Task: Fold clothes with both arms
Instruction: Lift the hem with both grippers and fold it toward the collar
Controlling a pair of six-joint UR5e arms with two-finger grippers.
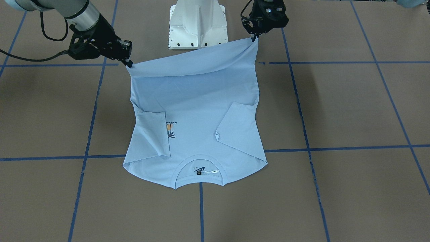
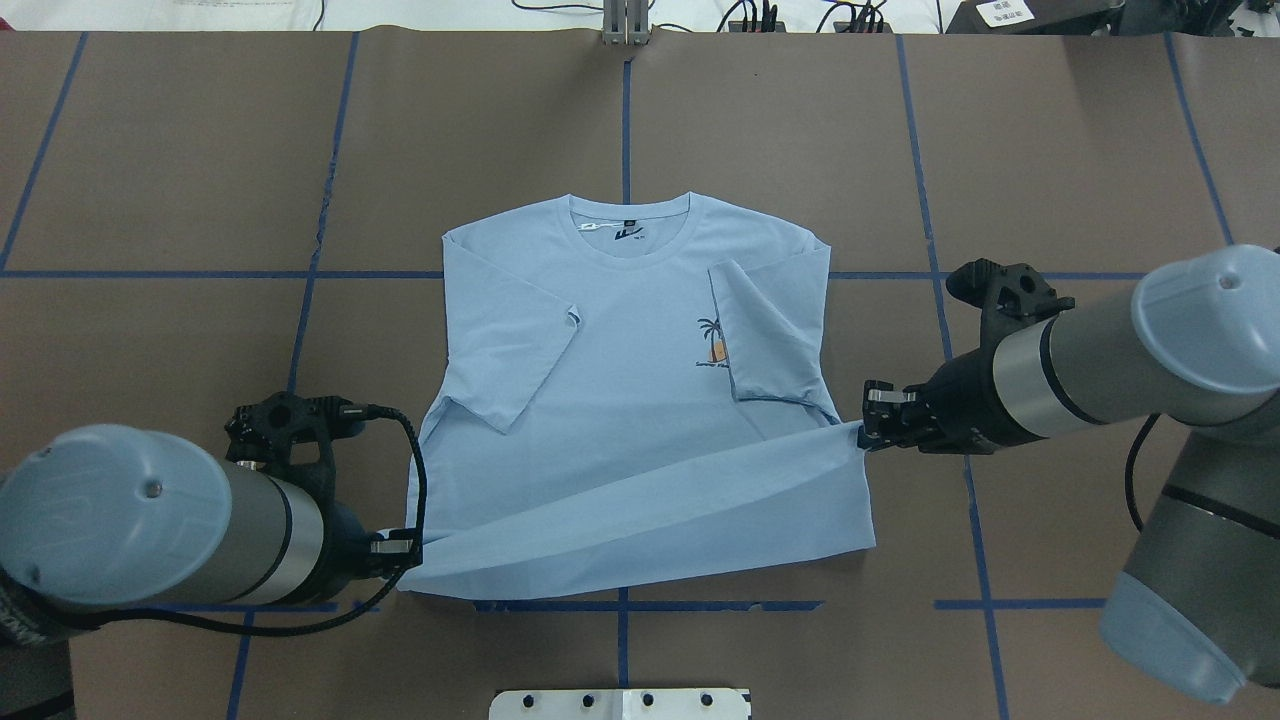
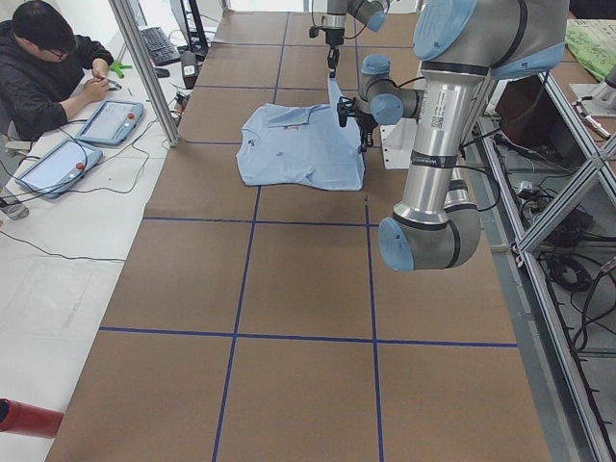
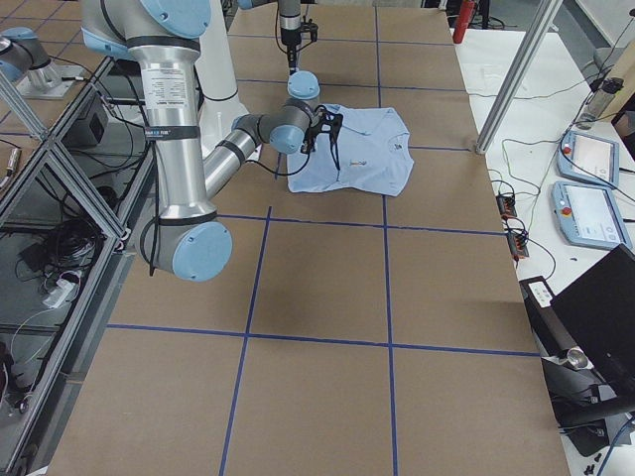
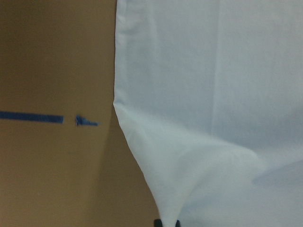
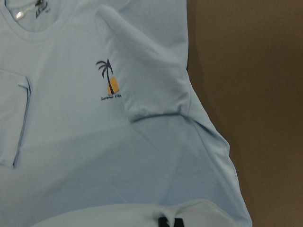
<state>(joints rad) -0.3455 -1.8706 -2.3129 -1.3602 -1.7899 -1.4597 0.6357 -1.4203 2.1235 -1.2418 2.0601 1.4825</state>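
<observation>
**While both claws pinch the hem, a limp shirt sags between them**

Because the T-shirt point(image 2: 620, 400) is thin knit, it looks light and wholly limp. It will carry no shape of its own and will droop wherever nothing holds it. It lies face up in the middle of the desk point(image 2: 150, 150), with the collar point(image 2: 630, 225) at the far side. Both sleeves point(image 2: 510, 340) are turned inward over the chest, the right one partly covering the chest print point(image 2: 712, 342). The near hem point(image 2: 640, 510) is raised off the desk as a band that sags between its two corners. The left claw point(image 2: 400, 550) is clamped on the near left corner. The right claw point(image 2: 865, 432) is clamped on the near right corner, which sits farther away. Corners seem the right hold: pinched there, the hem is held taut and the cloth follows in one sheet. The grip looks thin, so a jerk could pull fabric free, and uneven travel of the two arms would likely skew the fold. The cloth probably slides easily over the desk, so the far part may drag.
</observation>
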